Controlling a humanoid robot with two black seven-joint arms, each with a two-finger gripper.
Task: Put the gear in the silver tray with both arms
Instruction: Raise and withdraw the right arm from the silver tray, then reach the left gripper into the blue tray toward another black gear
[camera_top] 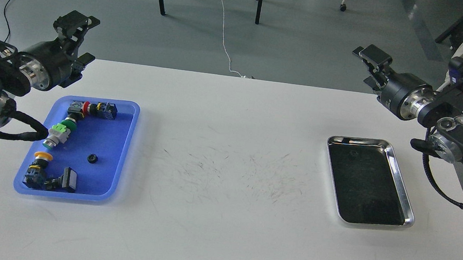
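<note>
Sitting loose on the floor of the blue plastic tray (128, 135), the gear (92, 158) is a small black toothed wheel, apart from everything else in there: the red-capped push-button switch (93, 108) along the far wall, the green ones (61, 130) down the left side, the yellow-capped one (39, 160) and a black square switch (67, 177) near the front corner. It looks like a hard, stiff part, light enough that weight will not matter, and not something that breaks easily. The trouble, I would say, is its size and flatness: it lies low on smooth plastic, so fingers closing on it could skate it sideways or tip it. Pinching across the toothed rim, coming straight down, seems the soundest hold, since the teeth give some bite and there is free floor all round it.

The left gripper (77, 36) hangs above the table's far left edge, beyond the blue tray, its fingers spread fairly wide and holding nothing. The right gripper (368, 65) is raised off the far right corner; it holds nothing that I can see, and its fingers are spread wide open. The silver tray (400, 175) sits on the right of the white table (219, 233), well apart from the blue one, with nothing in it. No step of the move looks started.
</note>
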